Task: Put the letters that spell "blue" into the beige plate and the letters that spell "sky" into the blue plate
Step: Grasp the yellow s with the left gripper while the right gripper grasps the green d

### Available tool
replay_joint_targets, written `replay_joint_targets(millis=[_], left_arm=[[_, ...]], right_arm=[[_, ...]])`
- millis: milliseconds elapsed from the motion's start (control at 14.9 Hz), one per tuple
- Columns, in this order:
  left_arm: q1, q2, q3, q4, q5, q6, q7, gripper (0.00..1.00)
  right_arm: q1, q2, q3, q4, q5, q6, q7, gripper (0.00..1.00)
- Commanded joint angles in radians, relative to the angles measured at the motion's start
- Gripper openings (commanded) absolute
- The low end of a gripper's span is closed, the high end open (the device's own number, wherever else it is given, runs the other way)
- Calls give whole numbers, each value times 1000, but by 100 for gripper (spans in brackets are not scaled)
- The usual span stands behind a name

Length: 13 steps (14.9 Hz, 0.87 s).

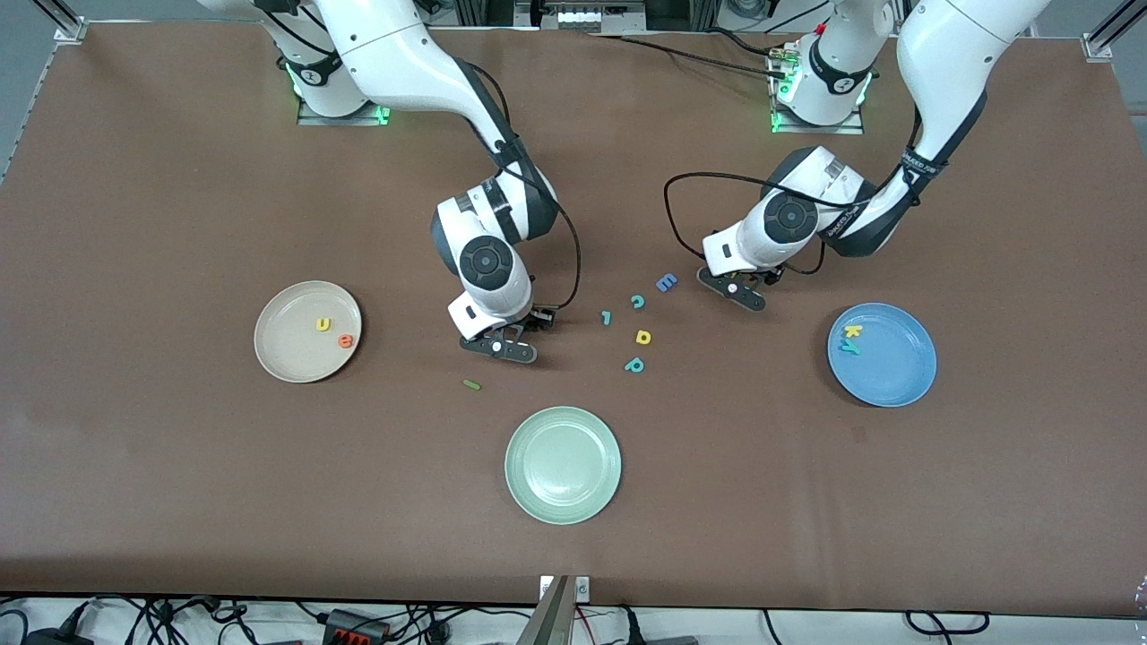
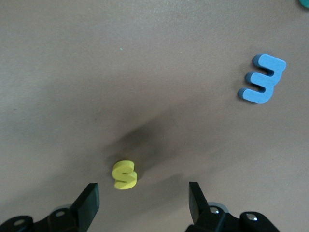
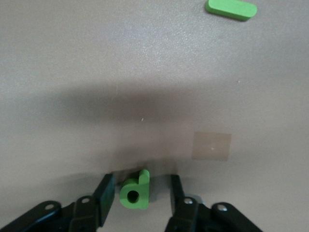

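**A:** Requesting status of the right gripper.

**B:** Standing low on the table with fingers parted, released. Straddling the dark green b, touching neither side of it. Gripping nothing.

**A:** Requesting status of the left gripper.

**B:** Also standing released, fingers wide apart. Bracketing the yellow s, lying flat on the table nearer one finger and clear of both.

**A:** Locating the remaining letters, taking the pale green plate as reference.

**B:** Finding the dark green l lying flat on the table, a little farther from the front camera than that plate and slightly toward the right arm's end. Finding the beige plate well off toward the right arm's end, holding the yellow u and the orange e side by side. Finding the blue plate well off toward the left arm's end, holding the yellow k and the teal y, touching.

**A:** Confirming other items.

**B:** Noting the blue m farther from the front camera than the pale green plate, lying near the left gripper.
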Motion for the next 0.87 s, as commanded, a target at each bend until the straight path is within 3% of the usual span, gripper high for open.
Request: replay_joint_targets(millis=[0, 134, 269, 537, 672, 806], left_arm=[[19, 16, 10, -3, 65, 27, 21, 72], [19, 18, 10, -3, 71, 29, 21, 54], [19, 18, 12, -2, 71, 29, 21, 45], [17, 35, 12, 0, 76, 44, 15, 45], [16, 36, 13, 0, 76, 44, 15, 36], [8, 36, 13, 2, 76, 44, 13, 29]], right_arm=[[4, 13, -6, 22, 25, -6, -2, 45], [5, 15, -6, 25, 25, -8, -2, 27], [5, 13, -4, 22, 25, -8, -4, 16], [-1, 3, -6, 25, 23, -12, -14, 15], [-7, -13, -18, 22, 2, -22, -27, 15], [-28, -54, -91, 4, -3, -108, -159, 15]])
